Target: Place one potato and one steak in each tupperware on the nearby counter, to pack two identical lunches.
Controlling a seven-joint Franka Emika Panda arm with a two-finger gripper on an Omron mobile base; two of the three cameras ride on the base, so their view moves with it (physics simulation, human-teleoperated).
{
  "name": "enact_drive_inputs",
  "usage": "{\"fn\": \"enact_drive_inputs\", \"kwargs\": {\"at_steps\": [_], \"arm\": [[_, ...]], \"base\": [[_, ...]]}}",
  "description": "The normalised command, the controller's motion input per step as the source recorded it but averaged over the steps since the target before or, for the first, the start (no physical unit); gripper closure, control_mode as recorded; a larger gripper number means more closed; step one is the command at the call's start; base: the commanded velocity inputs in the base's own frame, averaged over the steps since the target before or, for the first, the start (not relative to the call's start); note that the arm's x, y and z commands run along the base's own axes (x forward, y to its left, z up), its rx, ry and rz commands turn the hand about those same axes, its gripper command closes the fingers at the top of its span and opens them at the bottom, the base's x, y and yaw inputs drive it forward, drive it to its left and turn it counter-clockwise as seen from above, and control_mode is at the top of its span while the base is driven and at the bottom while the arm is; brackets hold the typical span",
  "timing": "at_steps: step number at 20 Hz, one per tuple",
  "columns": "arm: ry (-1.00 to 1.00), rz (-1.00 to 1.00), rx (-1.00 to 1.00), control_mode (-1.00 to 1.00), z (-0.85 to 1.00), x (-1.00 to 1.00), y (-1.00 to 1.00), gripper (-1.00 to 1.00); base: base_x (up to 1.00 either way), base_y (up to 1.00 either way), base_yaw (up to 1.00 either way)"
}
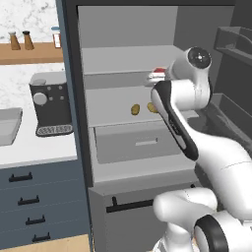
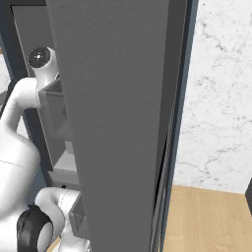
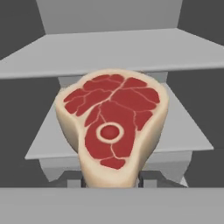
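Your gripper point(image 3: 111, 181) is clamped on the narrow end of the red, cream-rimmed raw steak point(image 3: 111, 127), which stands up close before the hand camera inside the open grey fridge point(image 1: 128, 59). The grip is small (only the tip is pinched) — swing out fast and it may slip. Farther in, two small brown potatoes point(image 1: 135, 109) sit on a shelf; the pale tupperware tray point(image 1: 9, 125) lies far left on the white speckled counter point(image 1: 39, 147) — mind the door frame.

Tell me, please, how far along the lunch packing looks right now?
Nothing looks packed yet: the one tupperware in view on the counter shows nothing in it. In hand: the gripper is shut on a steak, inside the open fridge. Left: two potatoes on the fridge shelf, plus placing this steak.
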Motion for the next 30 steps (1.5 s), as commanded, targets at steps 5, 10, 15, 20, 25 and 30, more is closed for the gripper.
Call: {"fn": "enact_drive_inputs", "kwargs": {"at_steps": [5,10,15,20,25,30], "arm": [[0.0,0.0,0.0,1.0,-0.07,-0.2,0.04,1.0],[0.0,0.0,0.0,1.0,0.0,0.0,0.0,1.0],[0.0,0.0,0.0,1.0,0.0,0.0,0.0,1.0],[0.0,0.0,0.0,1.0,0.0,0.0,0.0,1.0],[0.0,0.0,0.0,1.0,0.0,0.0,0.0,1.0],[0.0,0.0,0.0,1.0,0.0,0.0,0.0,1.0]], "base": [[-0.8,0.25,0.05],[-0.78,0.83,0.09],[-0.22,1.0,0.03],[0.31,1.0,0.0],[0.92,1.0,0.0],[1.0,0.93,-0.03]]}}
